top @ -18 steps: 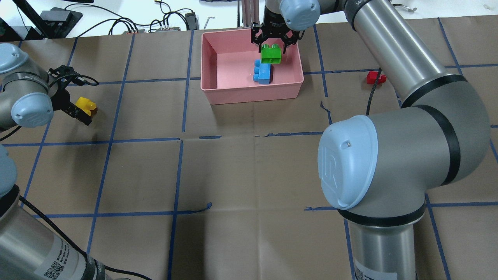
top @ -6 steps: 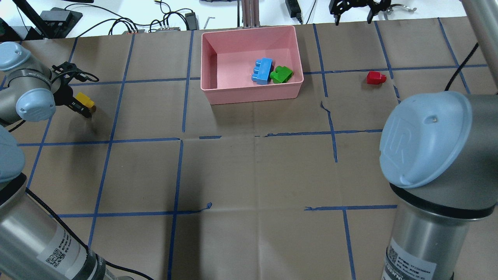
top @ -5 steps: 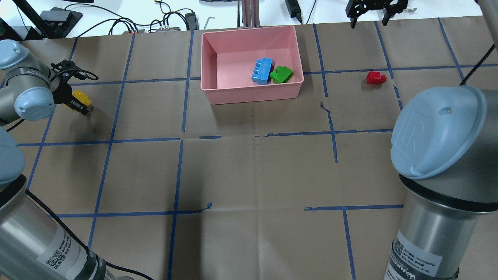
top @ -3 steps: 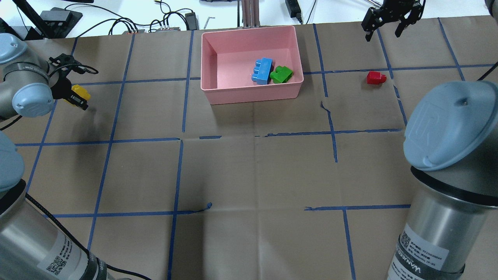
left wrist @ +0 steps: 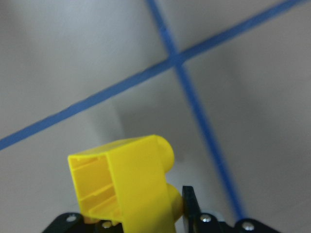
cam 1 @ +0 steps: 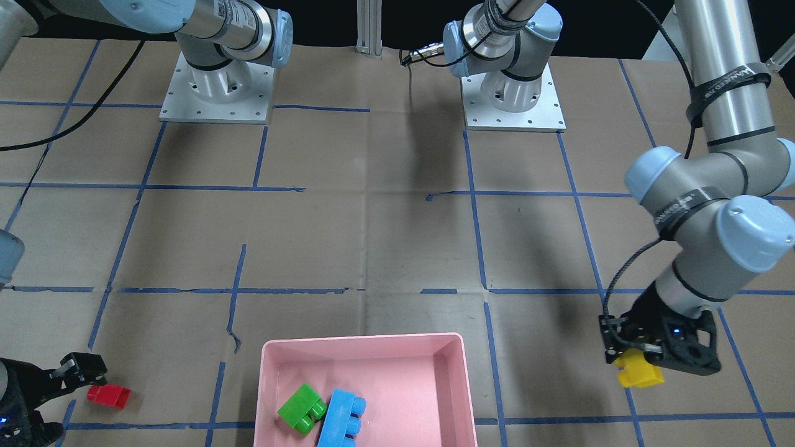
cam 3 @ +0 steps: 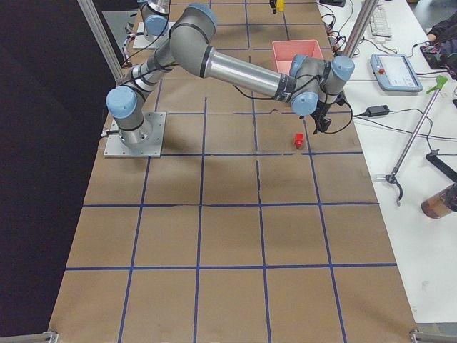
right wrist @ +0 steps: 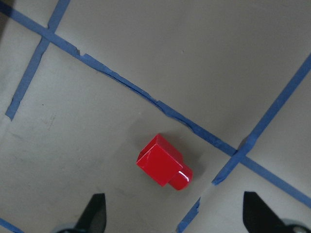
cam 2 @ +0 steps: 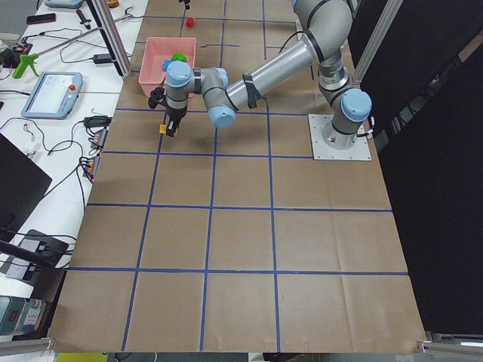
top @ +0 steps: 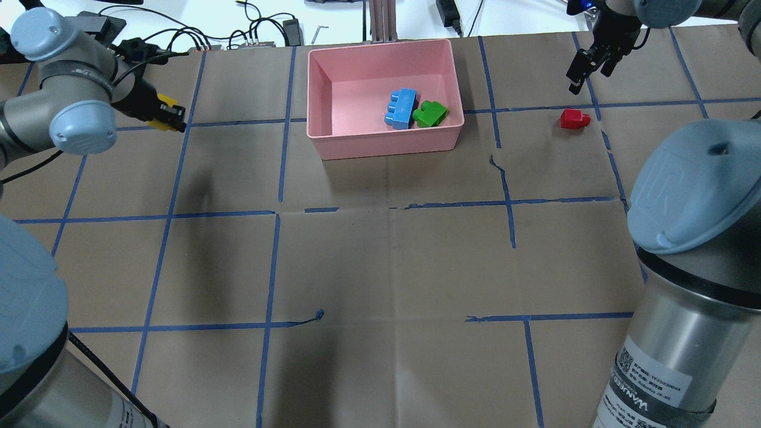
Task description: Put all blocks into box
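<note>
The pink box (top: 386, 141) stands at the far middle of the table and holds the light blue brick (top: 402, 109) and the green brick (top: 430, 113). My left gripper (top: 169, 116) is shut on the yellow brick (top: 158, 112), held above the paper left of the box; the brick shows at the lower middle of the left wrist view (left wrist: 126, 187). The red brick (top: 574, 118) lies on the table right of the box. My right gripper (top: 588, 71) is open and hangs above it, just beyond; the right wrist view shows the red brick (right wrist: 164, 162) between the spread fingers (right wrist: 95, 213).
Brown paper with blue tape lines covers the table. Cables and small devices (top: 255, 35) lie past the far edge. The arm bases (cam 1: 214, 87) stand at the robot's side. My right arm's elbow (top: 695, 196) looms at the right of the overhead view.
My left gripper has carried the yellow brick farther back and right, toward the box. My right gripper has come nearer, down toward the red brick. The bricks in the box have not moved.
</note>
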Controlling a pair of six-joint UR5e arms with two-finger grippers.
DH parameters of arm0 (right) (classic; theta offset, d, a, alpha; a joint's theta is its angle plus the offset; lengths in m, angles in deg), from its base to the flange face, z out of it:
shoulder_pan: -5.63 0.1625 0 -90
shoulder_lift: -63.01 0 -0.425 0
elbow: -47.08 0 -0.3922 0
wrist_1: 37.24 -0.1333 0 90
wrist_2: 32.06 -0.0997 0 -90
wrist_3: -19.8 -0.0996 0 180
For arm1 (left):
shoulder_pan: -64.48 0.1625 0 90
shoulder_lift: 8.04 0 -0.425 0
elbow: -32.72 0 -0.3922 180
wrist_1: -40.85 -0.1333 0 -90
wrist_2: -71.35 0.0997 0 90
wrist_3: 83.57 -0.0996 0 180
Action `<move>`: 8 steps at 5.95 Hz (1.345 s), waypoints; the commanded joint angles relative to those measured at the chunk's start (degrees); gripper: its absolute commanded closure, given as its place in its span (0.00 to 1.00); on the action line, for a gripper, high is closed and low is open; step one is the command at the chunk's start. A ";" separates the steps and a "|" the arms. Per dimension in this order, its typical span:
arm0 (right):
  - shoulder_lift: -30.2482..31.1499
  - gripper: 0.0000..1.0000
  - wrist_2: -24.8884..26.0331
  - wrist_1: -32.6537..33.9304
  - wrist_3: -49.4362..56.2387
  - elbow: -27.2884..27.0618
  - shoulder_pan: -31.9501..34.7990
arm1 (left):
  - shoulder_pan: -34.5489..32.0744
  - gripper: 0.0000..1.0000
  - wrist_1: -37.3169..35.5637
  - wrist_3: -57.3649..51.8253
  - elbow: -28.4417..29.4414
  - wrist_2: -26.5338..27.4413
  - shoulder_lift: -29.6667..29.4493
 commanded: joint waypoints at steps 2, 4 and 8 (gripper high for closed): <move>-0.18 0.01 -0.04 18.72 16.73 -12.18 -0.05 | -17.09 0.97 1.97 38.26 11.00 -0.44 -3.02; 0.43 0.01 0.05 19.93 17.13 -13.81 -1.36 | -24.22 0.82 2.41 57.86 30.47 -0.36 -15.91; 0.61 0.01 -0.22 17.20 17.21 -14.33 -2.51 | -25.75 0.01 4.00 63.77 36.47 -0.62 -20.81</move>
